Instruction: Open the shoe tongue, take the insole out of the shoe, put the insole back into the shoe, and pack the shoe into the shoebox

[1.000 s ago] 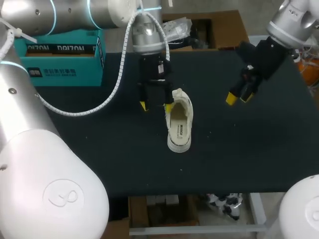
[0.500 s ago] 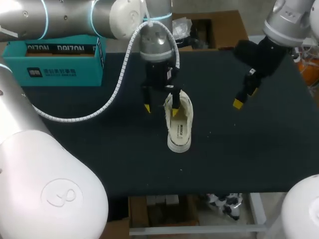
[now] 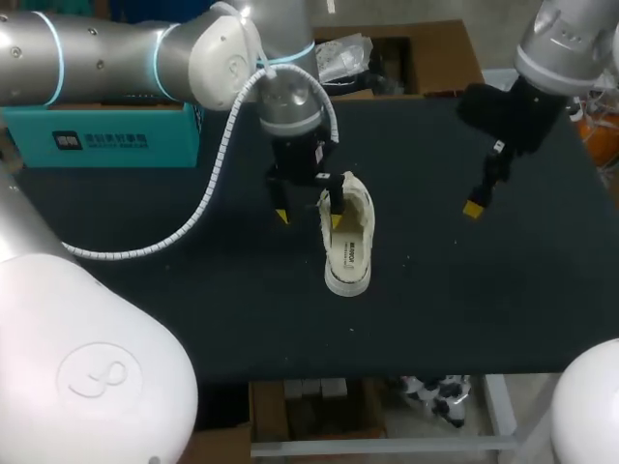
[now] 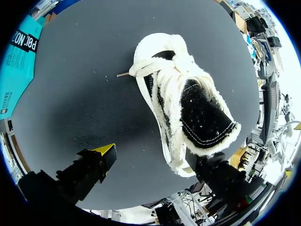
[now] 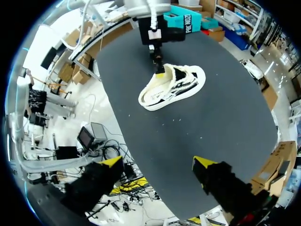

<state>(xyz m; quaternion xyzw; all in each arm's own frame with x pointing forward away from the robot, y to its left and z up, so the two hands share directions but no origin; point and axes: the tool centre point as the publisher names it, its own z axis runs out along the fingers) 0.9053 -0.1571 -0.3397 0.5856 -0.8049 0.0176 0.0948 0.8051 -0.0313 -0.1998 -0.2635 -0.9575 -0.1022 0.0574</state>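
A cream slip-on shoe (image 3: 348,237) lies on the black table (image 3: 193,290), its opening up and its pale insole (image 3: 352,257) showing inside. My left gripper (image 3: 308,218) hangs open over the shoe's far end. One yellow tip is on the table side and the other is at the rim of the opening. In the left wrist view the shoe (image 4: 188,108) fills the space ahead of the left gripper (image 4: 155,157), and its edge hides one fingertip. My right gripper (image 3: 474,207) hangs open above bare table to the right, well clear of the shoe (image 5: 171,87). The right gripper (image 5: 159,162) holds nothing.
The teal shoebox (image 3: 106,135) stands at the back left of the table. A brown cardboard box (image 3: 426,58) sits just behind the back edge. Bare black table surrounds the shoe in front and on both sides.
My left gripper has come down a little and turned, bringing one fingertip to the shoe's opening. My right gripper has swung a little to the right and turned edge-on. The shoe has not moved.
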